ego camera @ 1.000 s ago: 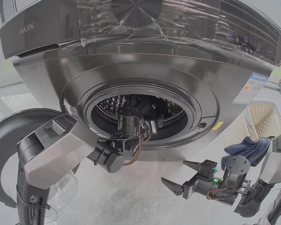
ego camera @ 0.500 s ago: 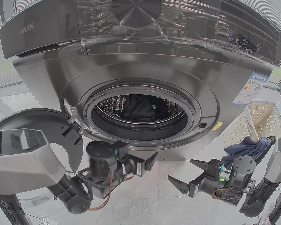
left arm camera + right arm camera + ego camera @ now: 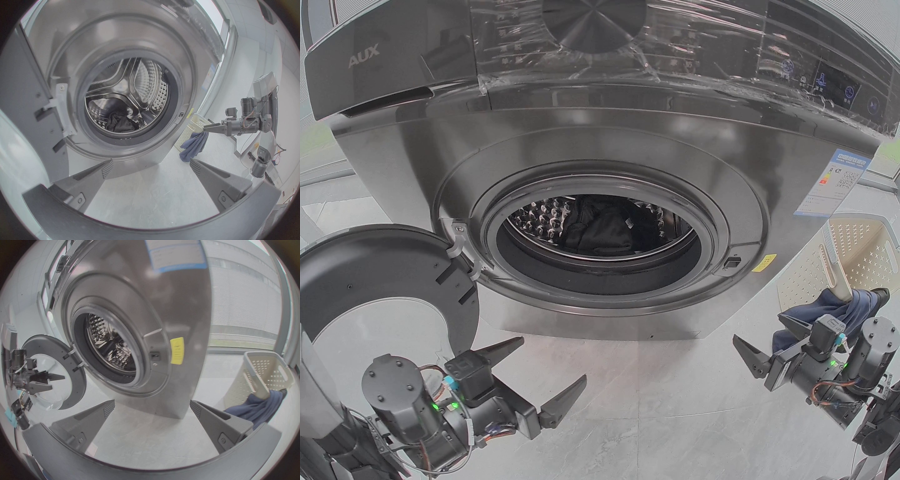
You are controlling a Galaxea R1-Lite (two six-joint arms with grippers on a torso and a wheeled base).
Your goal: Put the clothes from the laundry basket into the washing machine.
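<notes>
A black garment (image 3: 600, 228) lies inside the washing machine's drum (image 3: 544, 219), also seen as the dark heap (image 3: 120, 122) in the left wrist view. At the right stands a cream laundry basket (image 3: 862, 256) with a blue garment (image 3: 831, 309) draped over its near rim. My left gripper (image 3: 550, 359) hangs open and empty low at the left, in front of the machine and below the open door (image 3: 381, 275). My right gripper (image 3: 758, 329) is open and empty, just left of the blue garment (image 3: 259, 407) and the basket (image 3: 268, 371).
The round door stands swung out to the left of the drum opening (image 3: 594, 237). Pale tiled floor (image 3: 650, 400) lies free between the two grippers in front of the machine. The machine's front panel (image 3: 675, 144) rises close ahead.
My left arm has drawn back out of the drum and risen, out to the lower left of the view, open, with the black garment left inside. The right gripper has shifted right, closer to the basket.
</notes>
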